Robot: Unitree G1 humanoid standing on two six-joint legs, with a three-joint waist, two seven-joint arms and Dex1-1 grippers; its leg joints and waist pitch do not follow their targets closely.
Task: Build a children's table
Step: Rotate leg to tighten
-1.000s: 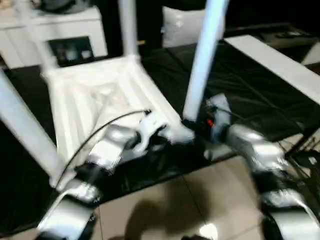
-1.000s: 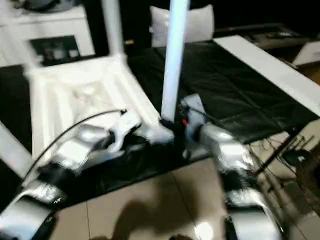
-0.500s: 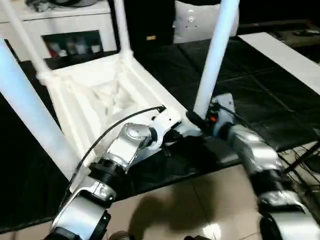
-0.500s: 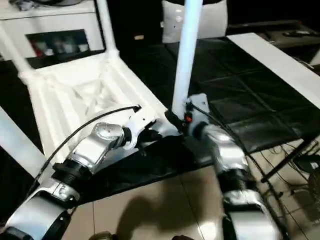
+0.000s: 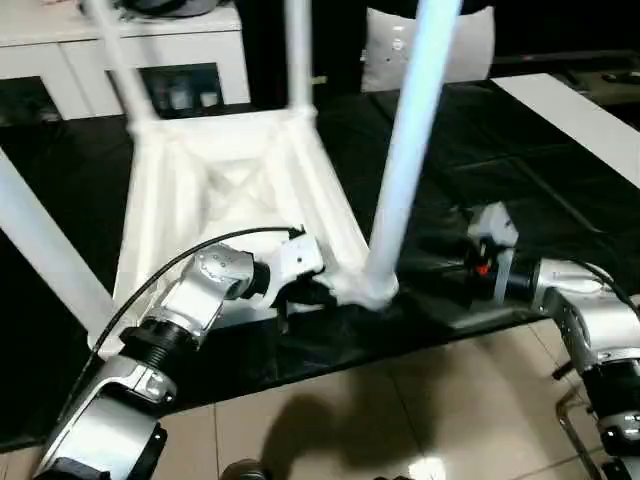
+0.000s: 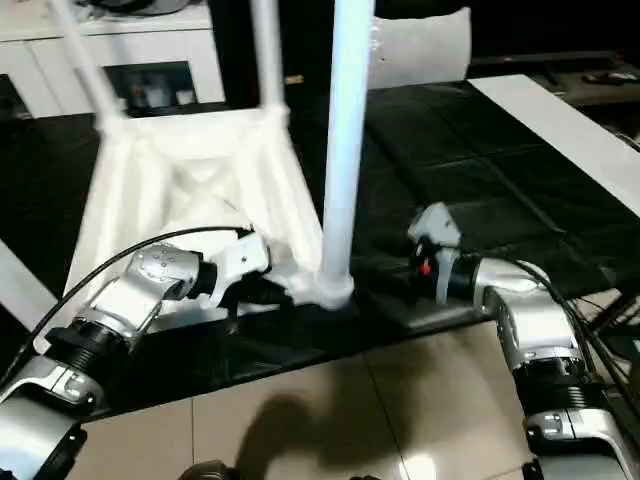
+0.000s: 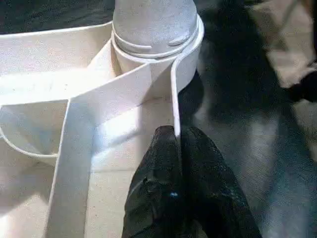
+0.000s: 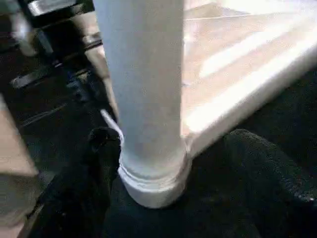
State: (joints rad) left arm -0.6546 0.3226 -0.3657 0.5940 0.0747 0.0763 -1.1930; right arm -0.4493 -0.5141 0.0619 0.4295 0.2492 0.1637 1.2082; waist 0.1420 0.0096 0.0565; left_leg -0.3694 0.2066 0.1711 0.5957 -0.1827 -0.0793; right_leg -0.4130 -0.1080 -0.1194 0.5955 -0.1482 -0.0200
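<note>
we're looking down at the children's table [image 5: 235, 190], flipped upside down on the black-covered work table [image 5: 520, 170], ribbed underside facing up and legs pointing to the ceiling. the near-right leg [image 5: 405, 160] stands in its rounded corner socket [image 5: 368, 288], right at the near edge of the black cover. two far legs rise at the back corners, and another leg [image 5: 40, 245] slants up on our left side.

our left gripper [image 7: 174, 136] is pinched on the thin white rim [image 7: 174, 106] of the tabletop just beside that corner socket, black fingers pressed together with the plastic edge between them. our left forearm [image 5: 195, 295] reaches in low from the near side, its black cable arcing over the ribs.

our right gripper [image 8: 163, 163] sits at the base of the near-right leg, one dark finger [image 8: 96, 163] on one side of the flared end, the other [image 8: 267, 163] well off on the other side, jaws spread wide and not pressing the leg. from the head view, our right wrist [image 5: 495, 262] sits just beside the socket, apart from it.

behind, a white cabinet [image 5: 150, 50]; below, tiled floor [image 5: 400, 410].
</note>
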